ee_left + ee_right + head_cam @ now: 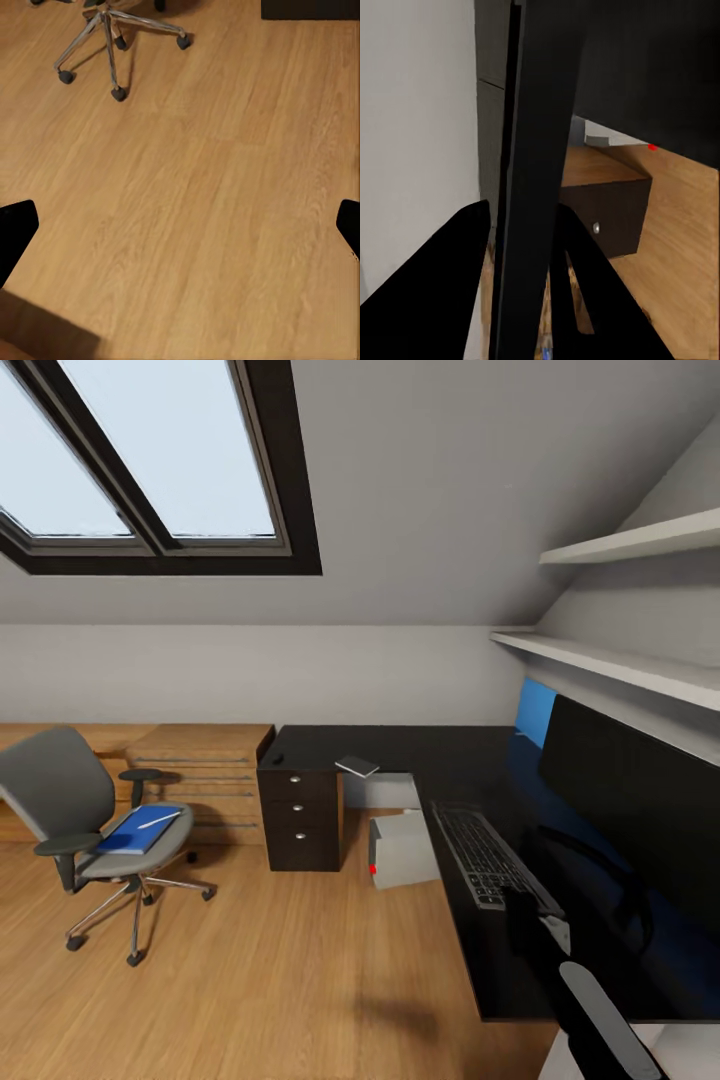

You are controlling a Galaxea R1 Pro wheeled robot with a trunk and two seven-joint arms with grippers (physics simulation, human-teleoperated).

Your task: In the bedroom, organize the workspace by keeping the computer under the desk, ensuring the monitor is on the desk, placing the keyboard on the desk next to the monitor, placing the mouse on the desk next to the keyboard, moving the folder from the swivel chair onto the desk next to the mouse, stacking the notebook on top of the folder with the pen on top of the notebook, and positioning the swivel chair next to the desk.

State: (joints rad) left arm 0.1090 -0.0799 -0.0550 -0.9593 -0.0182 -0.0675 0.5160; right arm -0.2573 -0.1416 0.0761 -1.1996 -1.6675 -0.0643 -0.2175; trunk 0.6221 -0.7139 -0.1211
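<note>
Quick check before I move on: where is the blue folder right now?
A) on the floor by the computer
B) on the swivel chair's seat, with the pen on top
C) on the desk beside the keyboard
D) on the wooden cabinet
B: in the head view the folder lies flat on the swivel chair seat, with the pen resting on top of it.

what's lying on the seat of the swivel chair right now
On the swivel chair seat lies the blue folder, with the pale pen resting on top of it. Whatever part of the seat lies beneath the folder is covered.
</note>
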